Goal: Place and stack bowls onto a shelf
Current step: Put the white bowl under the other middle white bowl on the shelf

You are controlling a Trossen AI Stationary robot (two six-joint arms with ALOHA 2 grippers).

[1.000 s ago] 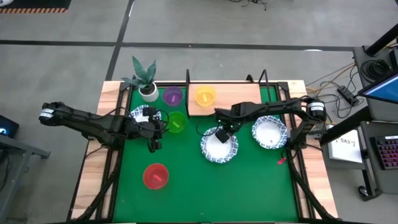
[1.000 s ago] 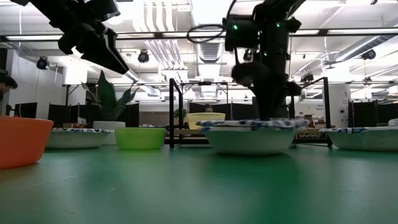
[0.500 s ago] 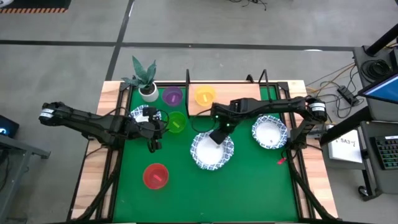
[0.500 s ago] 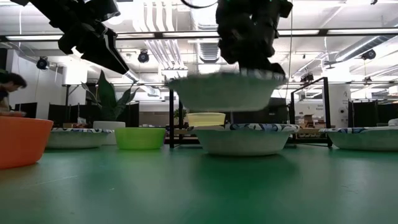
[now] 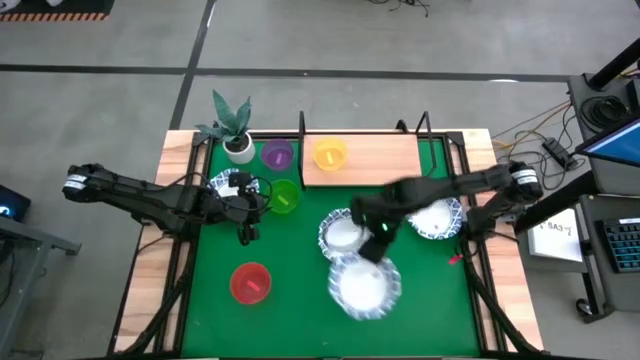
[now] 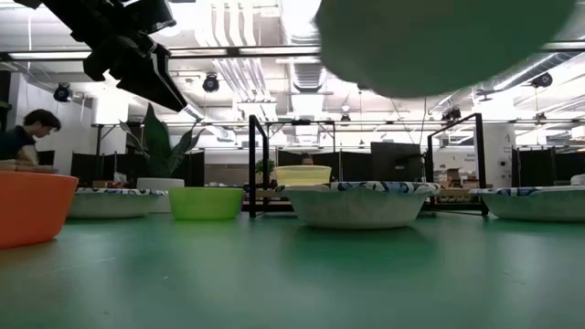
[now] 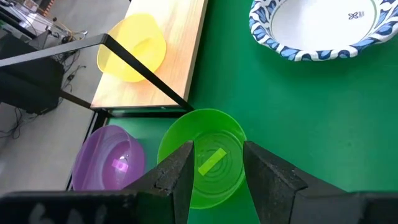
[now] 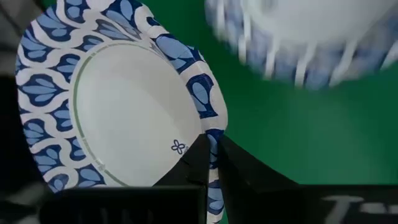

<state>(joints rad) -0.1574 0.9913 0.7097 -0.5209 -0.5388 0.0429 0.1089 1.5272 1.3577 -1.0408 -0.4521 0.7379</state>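
My right gripper (image 5: 377, 247) is shut on a white bowl with a blue patterned rim (image 5: 365, 288) and holds it in the air over the green mat's near part; the low view shows it blurred at the top (image 6: 439, 37). A second patterned bowl (image 5: 342, 232) sits on the mat just beyond it, a third (image 5: 436, 215) to the right and another (image 5: 228, 184) at the left. My left gripper (image 5: 246, 225) hovers open beside the green bowl (image 7: 205, 163). A yellow bowl (image 5: 329, 153) stands on the wooden shelf (image 5: 380, 160). The purple bowl (image 5: 277, 154) and the red bowl (image 5: 250, 283) rest on the mat. My right gripper pinches the held bowl's blue rim (image 8: 211, 127) between its two fingers, one on the white inside and one on the outside. The fingers come slanting down onto the rim's far side. The bowl is lifted clear of the mat and of the bowl behind it.
A small white pot with a green plant (image 5: 237, 128) stands at the mat's far left corner. Black metal uprights (image 5: 302, 130) rise at the shelf's corners. Bare mat (image 5: 300, 320) lies along the near edge between the red bowl and the held bowl. A person (image 6: 23, 137) sits in the room behind.
My right gripper has lifted the top patterned bowl off the one beneath it in the mat's middle, raised it high, and carried it toward the near edge. The lower bowl has stayed where it was.
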